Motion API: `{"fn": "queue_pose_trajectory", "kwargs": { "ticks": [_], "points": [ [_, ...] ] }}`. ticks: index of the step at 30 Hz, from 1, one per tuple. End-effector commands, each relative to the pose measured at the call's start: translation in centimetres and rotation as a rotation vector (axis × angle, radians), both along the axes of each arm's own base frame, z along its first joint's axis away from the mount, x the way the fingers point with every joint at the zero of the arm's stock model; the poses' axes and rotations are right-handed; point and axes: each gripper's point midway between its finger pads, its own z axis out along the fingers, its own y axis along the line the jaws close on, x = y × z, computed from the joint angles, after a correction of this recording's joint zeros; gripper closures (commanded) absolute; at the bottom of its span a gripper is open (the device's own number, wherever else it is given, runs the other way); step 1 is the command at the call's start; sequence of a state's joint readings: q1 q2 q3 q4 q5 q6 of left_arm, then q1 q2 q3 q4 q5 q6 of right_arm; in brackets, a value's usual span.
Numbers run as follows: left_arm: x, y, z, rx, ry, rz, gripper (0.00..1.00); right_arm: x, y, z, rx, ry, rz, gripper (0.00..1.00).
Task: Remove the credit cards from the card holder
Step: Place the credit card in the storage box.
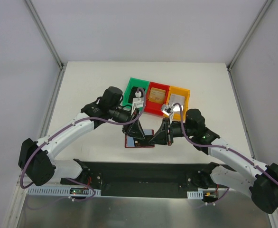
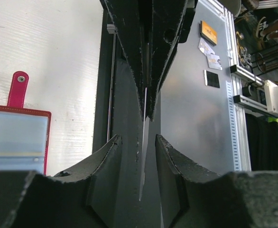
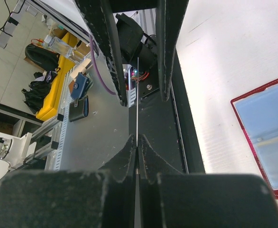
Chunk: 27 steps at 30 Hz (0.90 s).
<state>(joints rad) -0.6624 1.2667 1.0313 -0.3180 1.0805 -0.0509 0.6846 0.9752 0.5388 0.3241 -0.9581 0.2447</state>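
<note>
Right wrist showing right pincer (image 3: 136,142) clenching a credit card (image 3: 137,104), left pincer (image 2: 137,142) straddling it open; guessing mid-handover, left carrying it off next.

Card holder (image 1: 139,141) before bins (image 1: 159,84), credit card (image 2: 143,156) in right claw (image 3: 137,152)

The card (image 2: 143,161) shows only edge-on in both wrist views, colour untellable. The card holder (image 2: 15,137) is cut off at frame edges and, from above, partly covered by the jaws.
</note>
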Motion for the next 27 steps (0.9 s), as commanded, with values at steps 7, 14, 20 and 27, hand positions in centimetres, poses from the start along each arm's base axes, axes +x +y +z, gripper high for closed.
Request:
{"fn": "queue_pose_trajectory", "kwargs": {
  "ticks": [7,14,20,27],
  "points": [
    [-0.2,-0.1,0.1,-0.012,-0.054,-0.014,0.77,0.1,0.3,2.5,0.055,-0.079,0.017,0.99],
    [-0.5,0.1,0.0,-0.024,-0.079,-0.031,1.0,0.0,0.2,2.5,0.057,-0.082,0.017,0.99],
    [0.1,0.7,-0.5,-0.016,-0.194,-0.001,1.0,0.2,0.2,2.5,0.053,-0.076,0.005,0.81],
    [3.4,1.1,-0.7,0.059,-0.206,0.158,1.0,1.2,-0.4,1.6,0.017,-0.057,-0.076,0.51]
  ]
}}
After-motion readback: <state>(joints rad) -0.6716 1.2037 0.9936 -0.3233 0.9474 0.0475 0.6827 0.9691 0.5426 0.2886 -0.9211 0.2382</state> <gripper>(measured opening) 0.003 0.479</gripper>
